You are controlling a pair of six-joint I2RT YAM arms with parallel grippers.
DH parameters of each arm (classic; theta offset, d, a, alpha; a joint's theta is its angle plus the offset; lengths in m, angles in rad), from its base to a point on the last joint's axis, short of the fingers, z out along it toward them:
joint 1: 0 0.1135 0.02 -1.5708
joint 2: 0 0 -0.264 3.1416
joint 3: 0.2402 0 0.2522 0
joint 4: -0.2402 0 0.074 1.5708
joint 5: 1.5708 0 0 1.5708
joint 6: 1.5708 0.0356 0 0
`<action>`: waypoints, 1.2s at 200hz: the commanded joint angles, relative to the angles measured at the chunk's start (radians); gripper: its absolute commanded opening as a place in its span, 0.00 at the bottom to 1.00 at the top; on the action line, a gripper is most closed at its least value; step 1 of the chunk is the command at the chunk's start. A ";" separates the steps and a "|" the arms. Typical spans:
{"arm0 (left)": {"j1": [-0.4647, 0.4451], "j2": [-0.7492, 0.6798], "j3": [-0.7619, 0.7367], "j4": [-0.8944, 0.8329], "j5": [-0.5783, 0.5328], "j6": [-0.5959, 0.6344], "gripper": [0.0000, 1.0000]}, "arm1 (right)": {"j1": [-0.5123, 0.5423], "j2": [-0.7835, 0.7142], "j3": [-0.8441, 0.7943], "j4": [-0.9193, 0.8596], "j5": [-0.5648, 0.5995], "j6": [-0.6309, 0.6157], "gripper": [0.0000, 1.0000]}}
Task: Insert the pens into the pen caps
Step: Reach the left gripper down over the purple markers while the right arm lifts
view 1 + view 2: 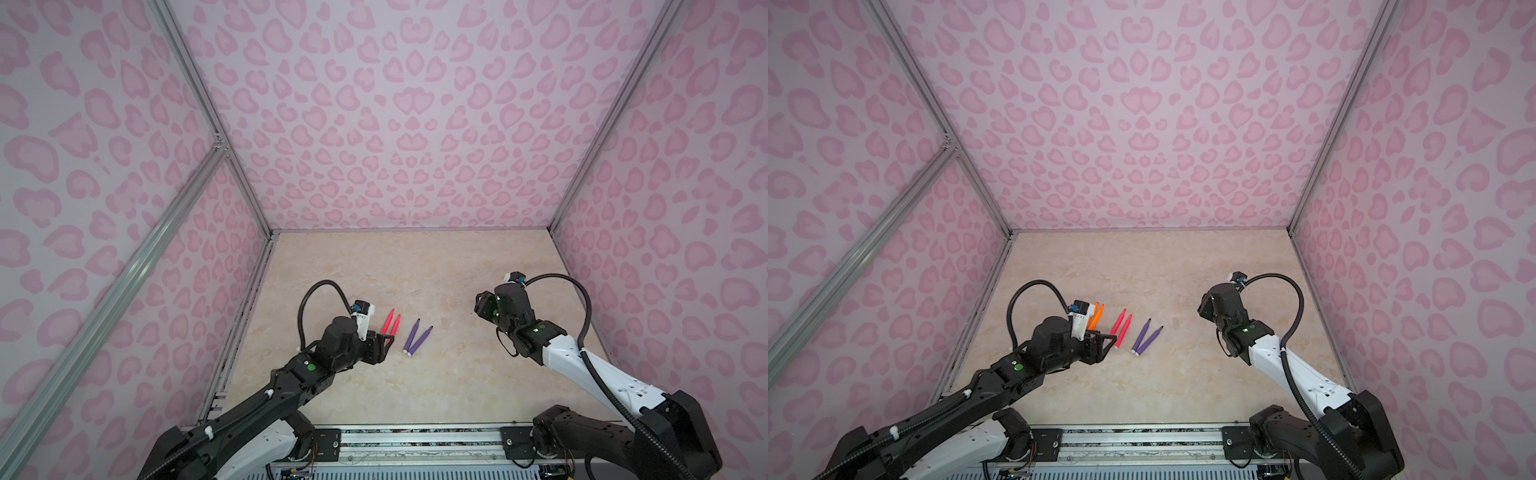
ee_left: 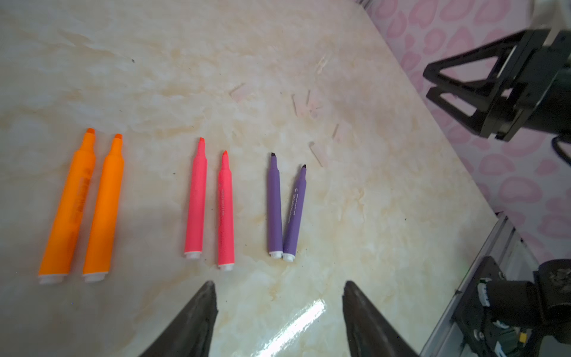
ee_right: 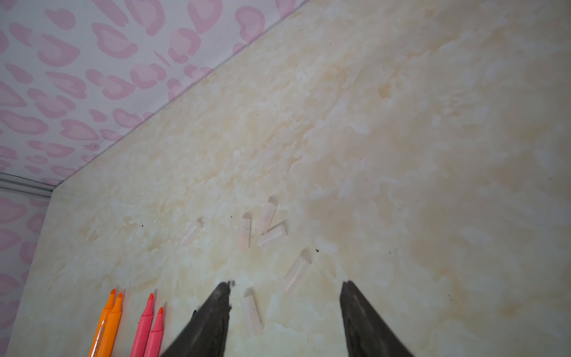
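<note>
Left wrist view is showing the six pens lying flat on the table (image 2: 370,216) in three pairs, tips pointing away from the left gripper (image 2: 278,287): orange pens (image 2: 83,204), pink pens (image 2: 210,204), then purple pens (image 2: 285,207), whose butt ends are touching. That gripper's jaws are standing partly apart, holding nothing, near the pink and purple butt ends.

Right wrist view is showing the caps (image 3: 245,231) scattered loosely beyond the pens' tips. One cap (image 3: 251,312) is lying just beside a finger of the right gripper (image 3: 287,284), whose jaws are likewise standing apart and gripping nothing. No pen is wearing a cap yet.

The pens are looking light, stiff and smooth-barrelled, so they are likely to roll. Pinching one across mid-barrel would be leaving the tip free for insertion. The caps are looking featherlight, slick and almost lost against the marbled surface, so they are likely to skid or tip. Taking one by its closed end would be keeping the mouth clear.
</note>
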 commanded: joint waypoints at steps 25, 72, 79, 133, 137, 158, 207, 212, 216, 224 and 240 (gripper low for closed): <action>-0.186 0.378 0.256 -0.100 -0.248 0.069 0.57 | -0.035 0.000 -0.033 -0.030 0.067 0.022 0.53; -0.201 0.602 0.421 -0.180 -0.223 0.091 0.53 | -0.130 -0.022 -0.079 0.002 0.011 0.012 0.52; -0.201 0.619 0.441 -0.197 -0.223 0.095 0.53 | -0.136 -0.023 -0.079 0.001 0.011 0.009 0.52; -0.201 0.724 0.558 -0.283 -0.216 0.122 0.49 | -0.139 -0.008 -0.070 -0.001 0.017 -0.004 0.51; -0.202 0.732 0.564 -0.287 -0.213 0.122 0.49 | -0.139 -0.006 -0.070 -0.004 0.016 -0.005 0.51; -0.201 0.764 0.585 -0.295 -0.211 0.123 0.48 | -0.139 -0.005 -0.063 -0.013 0.015 -0.012 0.50; -0.201 0.835 0.642 -0.323 -0.184 0.131 0.46 | -0.141 -0.008 -0.070 -0.011 0.018 -0.014 0.50; -0.201 0.841 0.645 -0.326 -0.183 0.131 0.45 | -0.141 -0.009 -0.070 -0.012 0.019 -0.013 0.50; -0.201 0.846 0.647 -0.326 -0.181 0.130 0.45 | -0.140 -0.010 -0.070 -0.013 0.019 -0.014 0.50; -0.201 0.854 0.651 -0.325 -0.181 0.129 0.45 | -0.141 -0.010 -0.069 -0.014 0.018 -0.013 0.50; -0.201 0.866 0.657 -0.328 -0.177 0.129 0.44 | -0.141 -0.014 -0.071 -0.017 0.016 -0.014 0.49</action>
